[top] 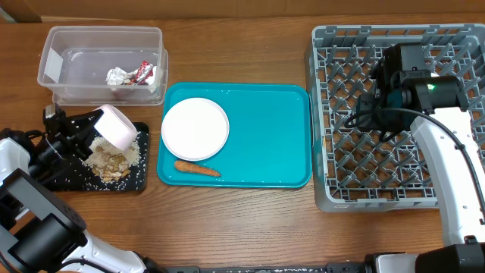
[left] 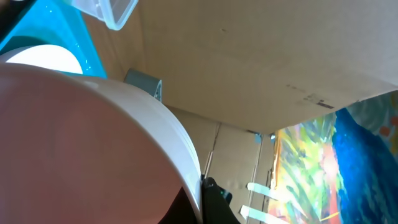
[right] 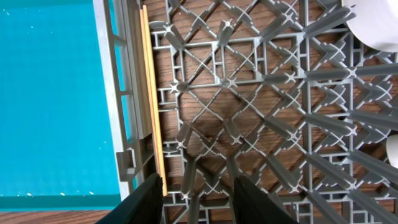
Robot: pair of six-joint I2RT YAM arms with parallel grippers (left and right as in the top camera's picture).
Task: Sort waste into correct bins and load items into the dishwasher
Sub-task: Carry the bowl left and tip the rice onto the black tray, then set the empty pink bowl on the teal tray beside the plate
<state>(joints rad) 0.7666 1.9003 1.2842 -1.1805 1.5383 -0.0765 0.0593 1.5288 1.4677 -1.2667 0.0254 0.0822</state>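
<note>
overhead view, starting at the left: the clear tub [top: 61, 45] holds the crumpled foil [top: 117, 75] and the red wrapper [top: 144, 73], so that part of the waste looks sorted. just below it, the left gripper [top: 89, 125] is clamped on a white bowl [top: 117, 127], tilted over the black tray [top: 140, 178], where a heap of food scraps [top: 110, 161] lies; emptying seems nearly done, and the bowl has yet to reach the rack. on the teal tray [top: 265, 136] the plate [top: 195, 129] and the carrot [top: 197, 168] are not yet dealt with. at the right, the dish rack [top: 317, 114] has the chopsticks [right: 149, 93] lying along its wall and some white tableware [right: 376, 22] further in, as the right wrist view shows; the right gripper [right: 196, 186] hangs over the lattice, jaws partly apart, with nothing between them
</note>
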